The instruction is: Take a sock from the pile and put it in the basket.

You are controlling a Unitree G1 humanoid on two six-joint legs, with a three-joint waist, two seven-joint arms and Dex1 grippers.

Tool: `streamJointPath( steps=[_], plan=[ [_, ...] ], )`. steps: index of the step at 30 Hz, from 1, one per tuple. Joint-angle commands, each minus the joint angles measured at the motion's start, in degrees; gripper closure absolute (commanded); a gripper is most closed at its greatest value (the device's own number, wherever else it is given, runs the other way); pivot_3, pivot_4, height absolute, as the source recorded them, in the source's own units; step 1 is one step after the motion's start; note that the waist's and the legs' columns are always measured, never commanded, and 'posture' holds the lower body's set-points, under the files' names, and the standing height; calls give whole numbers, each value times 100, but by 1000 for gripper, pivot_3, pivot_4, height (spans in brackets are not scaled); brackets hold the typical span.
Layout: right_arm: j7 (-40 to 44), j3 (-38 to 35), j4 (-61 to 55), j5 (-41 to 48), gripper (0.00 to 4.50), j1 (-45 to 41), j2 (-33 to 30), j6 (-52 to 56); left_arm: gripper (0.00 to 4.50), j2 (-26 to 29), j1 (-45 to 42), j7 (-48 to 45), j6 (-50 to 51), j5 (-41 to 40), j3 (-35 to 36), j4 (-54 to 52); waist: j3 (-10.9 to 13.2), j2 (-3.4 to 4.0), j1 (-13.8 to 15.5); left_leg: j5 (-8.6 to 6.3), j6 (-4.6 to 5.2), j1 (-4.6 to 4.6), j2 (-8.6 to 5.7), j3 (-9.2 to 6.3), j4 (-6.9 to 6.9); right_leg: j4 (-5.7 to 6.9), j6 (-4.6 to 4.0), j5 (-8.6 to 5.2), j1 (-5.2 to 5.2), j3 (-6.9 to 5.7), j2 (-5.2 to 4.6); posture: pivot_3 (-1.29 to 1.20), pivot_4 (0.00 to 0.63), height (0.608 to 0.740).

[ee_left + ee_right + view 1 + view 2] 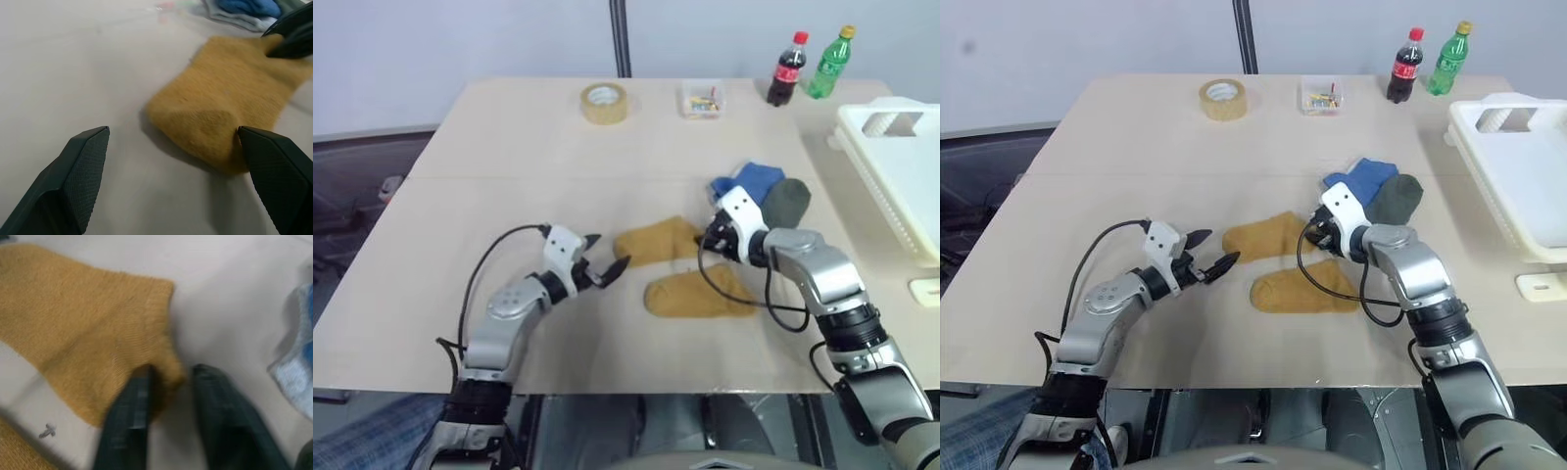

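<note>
The pile lies mid-table: a blue sock (754,181), a dark green sock (789,202) and two mustard socks, one nearer the back (656,240) and one nearer the front (695,294). My right gripper (710,240) is at the right end of the back mustard sock (83,328), its fingers closing on a bunched corner of the cuff. My left gripper (610,252) hangs open just off that sock's left end (220,112), with nothing between its fingers. The white slotted basket (876,171) stands at the table's right edge.
At the back of the table are a tape roll (605,102), a small clear box (702,100), a cola bottle (787,70) and a green bottle (830,64). A small white piece (925,291) lies in front of the basket.
</note>
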Motion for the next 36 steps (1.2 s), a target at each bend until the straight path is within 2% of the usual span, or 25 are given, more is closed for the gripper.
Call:
streamJointPath(
  steps=[1, 5, 7, 8, 9, 10, 13, 15, 18, 26, 32, 36],
  plan=[
    [-70, -48, -273, 44, 4451, 108, 12, 52, 0, -55, -142, -83, -69, 74, -102, 72, 0, 0, 4, 0, 0, 0, 0, 0, 0, 1, 0, 0, 0, 0, -1, 0, 150, 738],
    [-131, 0, -343, -1, 4451, 198, -2, 1, 0, -192, -295, -2, -17, 174, -207, 242, -1, -1, 24, 1, -1, 2, -1, -3, 3, 5, 0, 0, 2, -3, 0, 0, 150, 738],
    [-153, 12, -355, -19, 4500, 214, -5, -25, 531, -286, -332, 24, -9, 169, -204, 266, -1, -1, 20, 1, -1, 2, -2, -4, 5, 5, 0, 0, 3, -5, -1, 0, 150, 738],
    [-161, 44, -351, -57, 4500, 218, -20, -58, 611, -321, -346, 38, -6, 171, -198, 277, -1, -1, 19, 1, -1, 2, -2, -3, 5, 5, 1, 0, 3, -4, -1, 0, 150, 738],
    [-167, 70, -347, -90, 4500, 223, -31, -86, 1157, -345, -355, 46, -2, 178, -194, 285, -1, -1, 18, 1, -1, 2, -2, -3, 5, 5, 1, 0, 3, -4, -1, 0, 150, 738],
    [-169, 72, -356, -98, 4500, 235, -32, -92, 1411, -359, -346, 46, 12, 186, -199, 276, -1, -1, 18, 1, -1, 2, -2, -4, 5, 4, 1, 0, 3, -4, -1, 0, 150, 738],
    [-160, 66, -389, -95, 4500, 262, -31, -92, 2547, -351, -256, 6, 6, 202, -202, 210, -2, -2, 18, 1, -1, 2, -2, -4, 4, 5, 1, 0, 3, -4, -1, 0, 150, 738],
    [-152, 63, -413, -95, 4500, 275, -47, -100, 3668, -327, -150, -19, 30, 174, -179, 103, -3, -2, 16, 1, -1, 2, -2, -3, 5, 5, 0, 0, 4, -3, -1, 0, 150, 738],
    [-118, 78, -450, -92, 4500, 286, -74, -117, 4458, -293, 6, -52, 80, 120, -137, -51, -3, -1, 11, 1, -1, 3, -2, -4, 5, 4, 1, 0, 4, -3, -1, 0, 150, 738],
    [-29, -58, -1128, 134, 4500, 321, -217, 280, 4458, -432, 293, 95, 213, -90, -75, -578, -2, 0, 11, 1, -1, 3, -1, -4, 4, 4, 0, 0, 4, -2, -2, 0, 150, 738],
    [123, -693, -2603, 751, 4500, 654, -850, 1396, 4458, -720, 870, 350, 917, -1096, 49, -2399, -1, -3, 36, 0, 0, -13, -1, -8, 4, -4, 1, 0, -1, -6, -17, 0, 150, 738],
    [379, -1255, -3494, 1309, 4500, 1046, -1541, 2159, 4458, -658, 1332, 573, 1502, -1542, -38, -3335, -1, -4, 40, -1, 1, -17, -1, -9, 4, -9, 1, 0, 0, -8, -33, 0, 150, 738]
  ],
)
